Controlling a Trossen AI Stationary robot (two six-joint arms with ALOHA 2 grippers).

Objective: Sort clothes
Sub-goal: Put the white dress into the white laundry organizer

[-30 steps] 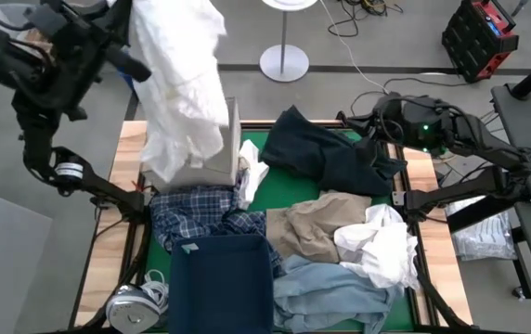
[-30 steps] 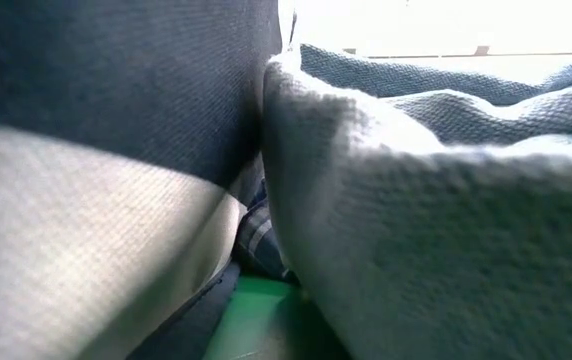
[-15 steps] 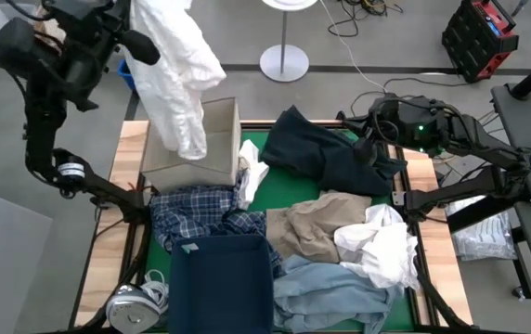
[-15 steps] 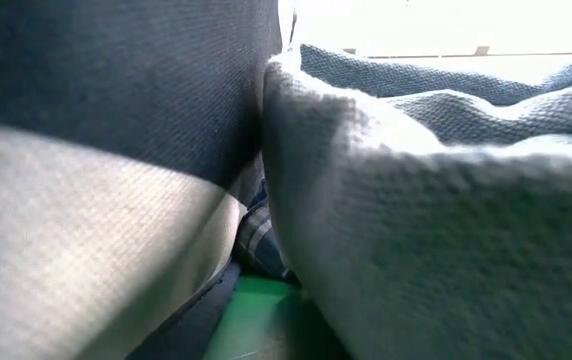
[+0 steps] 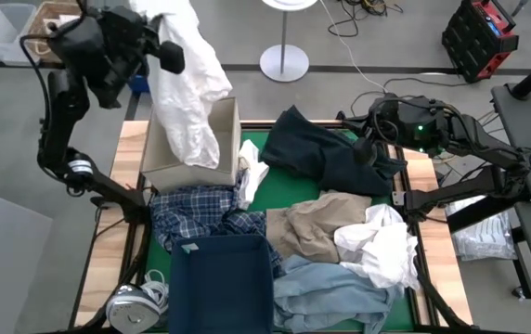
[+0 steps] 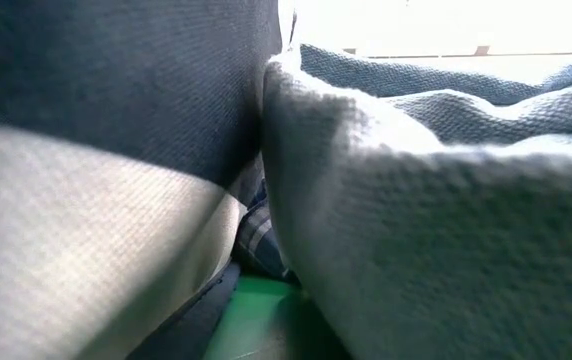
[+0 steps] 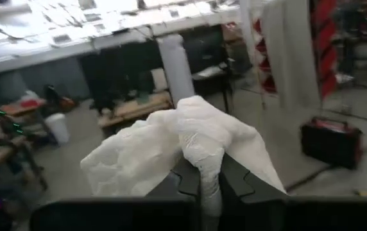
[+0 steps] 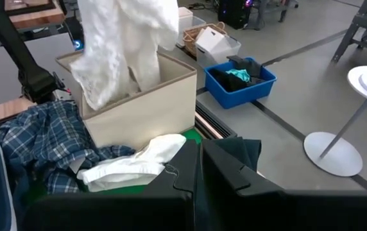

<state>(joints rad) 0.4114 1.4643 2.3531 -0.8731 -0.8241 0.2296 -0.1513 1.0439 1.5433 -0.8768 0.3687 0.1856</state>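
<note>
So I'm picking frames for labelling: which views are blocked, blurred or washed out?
Low view: almost wholly blocked by out-of-focus denim and dark fabric against the lens, with overexposed glare at the top. Left wrist view: room behind soft and bright; the held white shirt is readable. High view: evenly lit, sharp.

Low view: cloth (image 6: 416,220) pressed against the lens fills the frame, hiding the table and both arms. High view: the denim (image 5: 330,299) and the dark bin (image 5: 221,283) are cut off by the bottom edge.
</note>
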